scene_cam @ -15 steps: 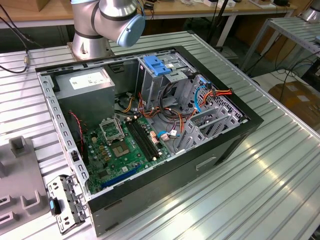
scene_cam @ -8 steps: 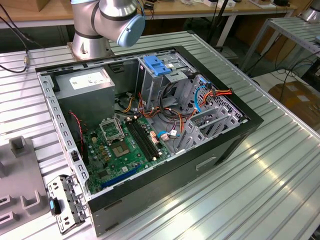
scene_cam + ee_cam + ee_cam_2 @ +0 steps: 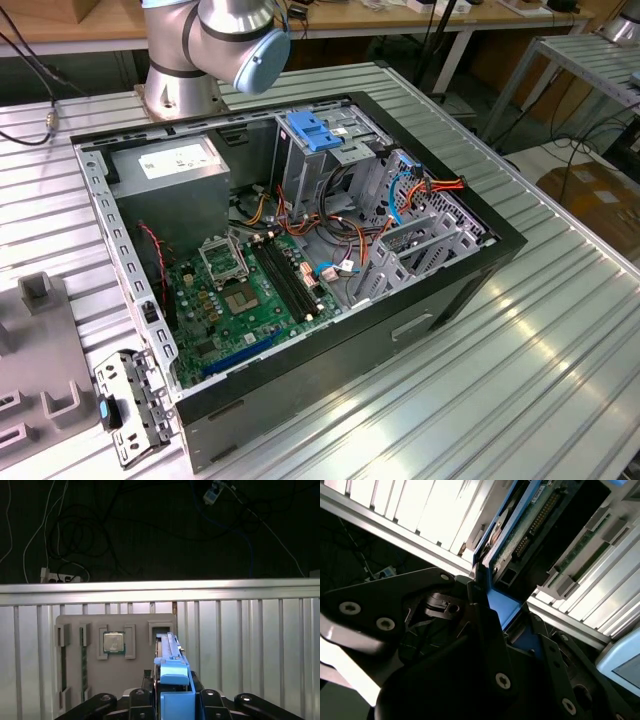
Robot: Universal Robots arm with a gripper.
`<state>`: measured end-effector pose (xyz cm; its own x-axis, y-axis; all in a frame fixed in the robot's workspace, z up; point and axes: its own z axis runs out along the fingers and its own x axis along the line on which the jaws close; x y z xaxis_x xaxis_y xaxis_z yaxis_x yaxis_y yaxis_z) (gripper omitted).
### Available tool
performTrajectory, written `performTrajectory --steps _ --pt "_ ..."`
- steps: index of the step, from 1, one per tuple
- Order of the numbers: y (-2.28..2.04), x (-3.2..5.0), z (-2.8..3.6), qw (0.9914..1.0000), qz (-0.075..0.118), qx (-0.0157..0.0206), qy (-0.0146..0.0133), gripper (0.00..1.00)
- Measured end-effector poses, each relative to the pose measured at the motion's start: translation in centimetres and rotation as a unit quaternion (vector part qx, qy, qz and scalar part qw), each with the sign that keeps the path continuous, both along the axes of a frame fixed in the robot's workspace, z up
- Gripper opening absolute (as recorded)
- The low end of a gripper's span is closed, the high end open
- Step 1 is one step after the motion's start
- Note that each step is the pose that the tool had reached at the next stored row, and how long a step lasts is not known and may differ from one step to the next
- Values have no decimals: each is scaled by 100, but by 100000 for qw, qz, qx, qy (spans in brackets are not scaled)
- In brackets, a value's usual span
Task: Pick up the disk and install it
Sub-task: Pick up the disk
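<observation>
In the first wrist view the disk [image 3: 172, 672] stands on edge, its blue plastic rail facing the camera. My gripper [image 3: 172, 700] is shut on it, with a black finger [image 3: 212, 700] on each side. The disk's far end reaches the slot of a grey parts tray [image 3: 135, 672]; I cannot tell whether it touches the slot. The second wrist view shows the disk's green circuit-board side [image 3: 535, 517] and blue rail [image 3: 500, 605] between the black fingers [image 3: 485, 625].
The open computer case [image 3: 480, 270] lies on the ribbed metal table [image 3: 520, 380], holding a motherboard [image 3: 250, 300], a grey power-supply box [image 3: 175, 165] and a metal cage with a light-blue top [image 3: 315, 130]. The arm's base [image 3: 185, 70] stands behind it. The tray also holds a processor [image 3: 114, 642].
</observation>
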<state>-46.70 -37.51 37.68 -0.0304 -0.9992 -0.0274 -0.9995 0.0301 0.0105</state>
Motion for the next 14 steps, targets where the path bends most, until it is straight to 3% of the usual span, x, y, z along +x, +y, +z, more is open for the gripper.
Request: performTrajectory --steps 14 --pt "0 0 81 100000 0 0 4 37"
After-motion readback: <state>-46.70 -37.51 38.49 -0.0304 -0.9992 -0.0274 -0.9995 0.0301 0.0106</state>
